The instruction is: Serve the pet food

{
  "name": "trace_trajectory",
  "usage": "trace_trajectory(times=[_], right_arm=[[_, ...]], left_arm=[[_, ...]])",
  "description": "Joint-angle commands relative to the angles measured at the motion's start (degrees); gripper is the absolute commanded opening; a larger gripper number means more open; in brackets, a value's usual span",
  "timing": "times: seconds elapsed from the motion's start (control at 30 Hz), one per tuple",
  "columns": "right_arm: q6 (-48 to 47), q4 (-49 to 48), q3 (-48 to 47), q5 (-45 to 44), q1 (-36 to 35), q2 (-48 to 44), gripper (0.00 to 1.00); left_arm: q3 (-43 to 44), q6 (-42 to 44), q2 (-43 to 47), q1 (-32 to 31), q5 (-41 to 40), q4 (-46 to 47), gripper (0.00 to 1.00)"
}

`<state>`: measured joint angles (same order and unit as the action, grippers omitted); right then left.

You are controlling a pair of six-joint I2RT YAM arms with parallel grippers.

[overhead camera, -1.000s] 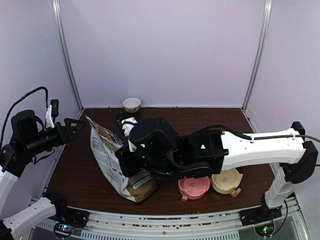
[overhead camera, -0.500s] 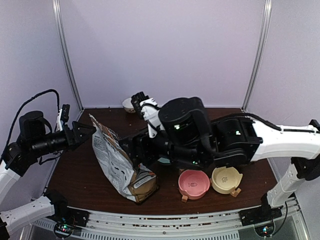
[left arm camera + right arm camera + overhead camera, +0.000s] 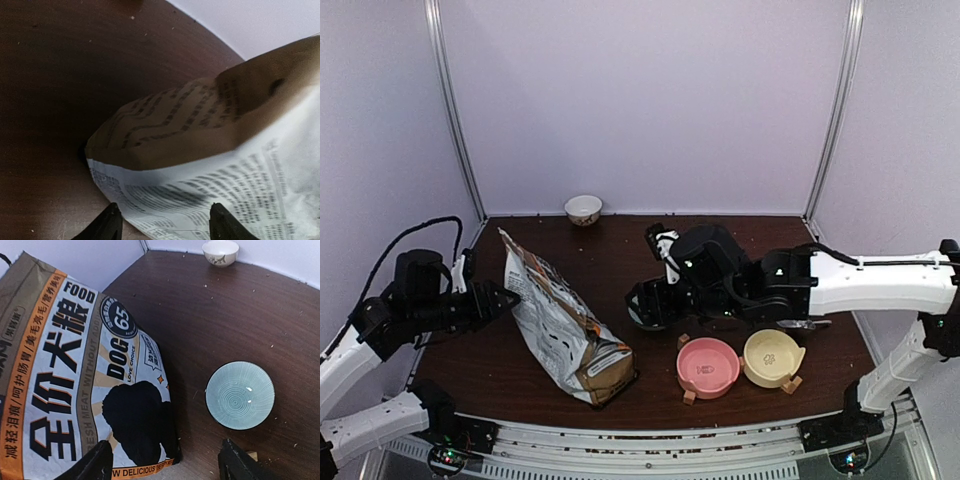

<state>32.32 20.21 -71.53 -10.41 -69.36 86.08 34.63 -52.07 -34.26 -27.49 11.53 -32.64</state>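
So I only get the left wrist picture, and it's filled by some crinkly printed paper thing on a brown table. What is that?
Observer: A dog food bag. The right wrist view shows DOG and FOOD printed on its front.
Operator: Any dishes to pour into?
Observer: Yes, a pink bowl and a yellow bowl sit side by side near the front edge of the table.
Operator: Anything else out there?
Observer: A blue-green ribbed bowl to the right of the bag, and it is empty.
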Motion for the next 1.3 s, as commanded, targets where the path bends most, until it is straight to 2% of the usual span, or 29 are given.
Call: trace_trajectory(times=[0.0,0.2,0.3,0.43,0.57,0.73,0.9,1.0,1.27], right_arm=[[0.96,-5.48,0.23,7.01,-0.15,4.49,0.74],[2.35,-9.82,0.5,15.14,-0.28,10.99,0.73],[2.77,-12.99,1.15,18.69,-1.29,11.39,0.73],[2.21,-13.2,1.0,18.04,-2.71,10.72,0.73],[3.28,-10.05,1.56,12.59,-2.78,8.3,0.73],[3.66,-2.19,-0.64,5.67,-2.6,4.37,0.74],[3.73,4.54,-5.25,2.43,-2.45,2.25,0.74],[3.57,6.68,-7.95,1.33,-2.51,1.97,0.74],[3.36,8.55,-10.37,-1.53,-2.51,1.55,0.73]], left_arm=[[-3.25,1.7,-4.7,-0.35,-1.64,3.8,0.61],[-4.54,5.06,-15.8,-0.38,0.64,18.9,0.6],[-1.28,7.08,-22.32,-0.54,2.37,26.21,0.6],[4.65,9.62,-29.2,-0.7,3.7,32.11,0.6],[10.23,11.8,-30.25,-0.75,1.13,27.82,0.6],[13.96,13.05,-23.27,-0.76,-3.92,15.93,0.7],[18.32,10.48,-17.12,-1.22,2.58,7.47,0.75],[19.74,8.17,-15.22,-3.77,5.19,5.04,0.76],[23.22,4.87,-13.57,-12.37,3.66,-0.82,0.79]])
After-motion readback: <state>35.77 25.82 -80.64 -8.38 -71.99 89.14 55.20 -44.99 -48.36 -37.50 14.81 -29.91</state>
